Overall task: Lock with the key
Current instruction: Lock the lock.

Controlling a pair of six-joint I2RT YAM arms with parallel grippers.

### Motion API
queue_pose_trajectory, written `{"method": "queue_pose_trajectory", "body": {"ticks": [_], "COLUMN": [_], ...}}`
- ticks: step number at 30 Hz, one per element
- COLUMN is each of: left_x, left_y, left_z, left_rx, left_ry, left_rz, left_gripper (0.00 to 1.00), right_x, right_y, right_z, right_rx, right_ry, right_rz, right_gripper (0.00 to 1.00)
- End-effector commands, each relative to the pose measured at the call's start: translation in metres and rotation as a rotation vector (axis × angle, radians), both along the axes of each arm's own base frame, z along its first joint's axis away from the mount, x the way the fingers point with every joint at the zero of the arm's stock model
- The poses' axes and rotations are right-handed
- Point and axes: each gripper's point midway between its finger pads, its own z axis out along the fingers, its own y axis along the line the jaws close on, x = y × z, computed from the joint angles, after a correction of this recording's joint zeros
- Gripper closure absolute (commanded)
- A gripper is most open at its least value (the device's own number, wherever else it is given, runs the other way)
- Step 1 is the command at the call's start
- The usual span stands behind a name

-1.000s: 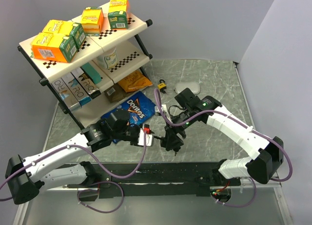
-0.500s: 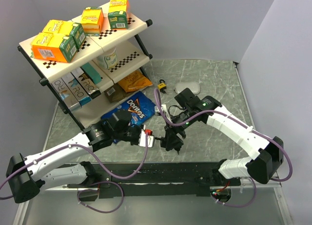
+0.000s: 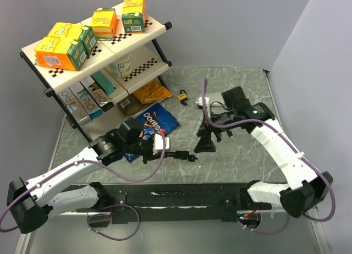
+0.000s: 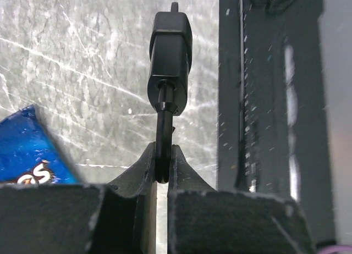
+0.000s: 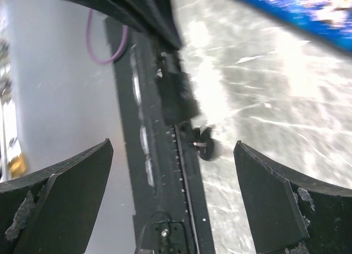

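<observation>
My left gripper is shut on the black shackle of the black padlock and holds it level, just above the table near the front rail. In the left wrist view my gripper pinches the thin shackle, and the padlock body points away from me. The key is a small dark bunch at the padlock's far end. It also shows in the right wrist view, just below the padlock. My right gripper is open and empty, up and to the right of the padlock, touching nothing.
A yellow-orange padlock lies at the back centre beside a pale disc. A blue Doritos bag lies left of the padlock, in front of the snack shelf. The black base rail runs along the near edge.
My right gripper has let go at the padlock's end and pulled back up and right, now open. My left gripper has shifted slightly, still holding the padlock.
</observation>
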Motion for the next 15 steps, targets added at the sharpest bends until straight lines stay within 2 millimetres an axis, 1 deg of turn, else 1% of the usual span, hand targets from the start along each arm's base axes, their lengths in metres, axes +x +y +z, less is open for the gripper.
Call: {"method": "queue_pose_trajectory", "body": {"ticks": [1, 2, 3, 4, 5, 6, 7, 8, 9, 10, 11, 12, 14, 15], "left_x": [-0.004, -0.009, -0.008, -0.010, -0.011, -0.012, -0.015, -0.015, -0.017, -0.019, -0.022, -0.022, -0.026, -0.026], "left_y": [-0.015, -0.015, -0.015, -0.015, -0.014, -0.014, -0.014, -0.014, -0.014, -0.014, -0.014, -0.015, -0.015, -0.015], "left_z": [0.088, 0.092, 0.101, 0.106, 0.112, 0.124, 0.131, 0.137, 0.148, 0.154, 0.160, 0.170, 0.181, 0.185], "left_rx": [-0.250, -0.262, -0.278, -0.291, -0.305, -0.337, -0.355, -0.372, -0.403, -0.417, -0.434, -0.464, -0.500, -0.512], "left_ry": [0.066, 0.099, 0.111, 0.145, 0.158, 0.156, 0.184, 0.191, 0.186, 0.205, 0.227, 0.213, 0.243, 0.242], "left_rz": [-0.013, -0.035, -0.035, -0.027, -0.030, -0.044, -0.038, -0.039, -0.050, -0.050, -0.050, -0.058, -0.056, -0.058], "left_gripper": [0.99, 0.99, 0.99, 0.99, 0.99, 0.99, 0.99, 0.99, 0.99, 0.99, 0.99, 0.99, 0.99, 0.99], "right_x": [0.009, 0.010, 0.011, 0.006, 0.009, 0.007, 0.000, 0.004, 0.002, -0.004, -0.005, -0.006, -0.018, -0.021], "right_y": [-0.012, -0.015, -0.016, -0.017, -0.016, -0.016, -0.019, -0.017, -0.018, -0.020, -0.020, -0.018, -0.016, -0.014], "right_z": [0.031, 0.031, 0.034, 0.042, 0.044, 0.047, 0.049, 0.058, 0.062, 0.070, 0.070, 0.077, 0.087, 0.093], "right_rx": [0.083, 0.090, 0.107, 0.135, 0.162, 0.185, 0.210, 0.243, 0.260, 0.291, 0.306, 0.336, 0.386, 0.410], "right_ry": [-0.102, -0.109, -0.129, -0.178, -0.222, -0.247, -0.282, -0.340, -0.360, -0.407, -0.415, -0.441, -0.455, -0.454], "right_rz": [-0.079, -0.100, -0.112, -0.114, -0.115, -0.117, -0.123, -0.132, -0.143, -0.144, -0.146, -0.140, -0.083, -0.070], "right_gripper": [0.00, 0.00, 0.00, 0.00, 0.00, 0.00, 0.00, 0.00, 0.00, 0.00, 0.00, 0.00, 0.00, 0.00]}}
